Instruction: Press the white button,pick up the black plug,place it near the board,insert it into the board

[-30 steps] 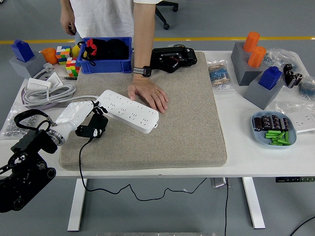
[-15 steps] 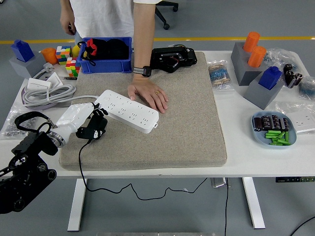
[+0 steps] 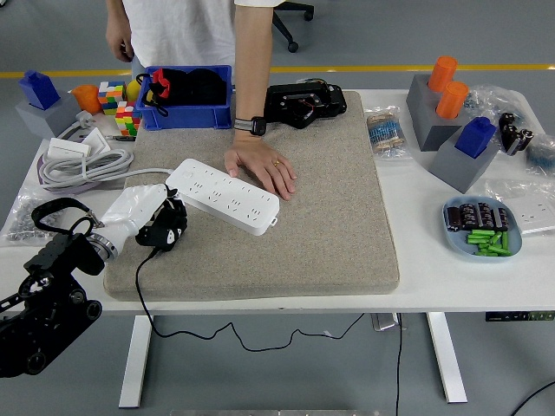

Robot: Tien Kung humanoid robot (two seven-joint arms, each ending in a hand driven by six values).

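Observation:
A white power strip lies at an angle on the left part of the beige mat. My left hand, white-shelled with black fingers, is shut on the black plug just off the strip's near-left end. The plug's black cord runs down over the mat's front edge. A person's hand rests flat on the mat, touching the strip's far side. My right hand is not in view.
A blue bin and a black device stand at the back. A coiled white cable lies left of the mat. Grey blocks with orange and blue pieces and a blue dish sit at the right.
My left hand with the black plug has drawn slightly left and toward the front at the strip's near-left end. The person's hand has stayed still.

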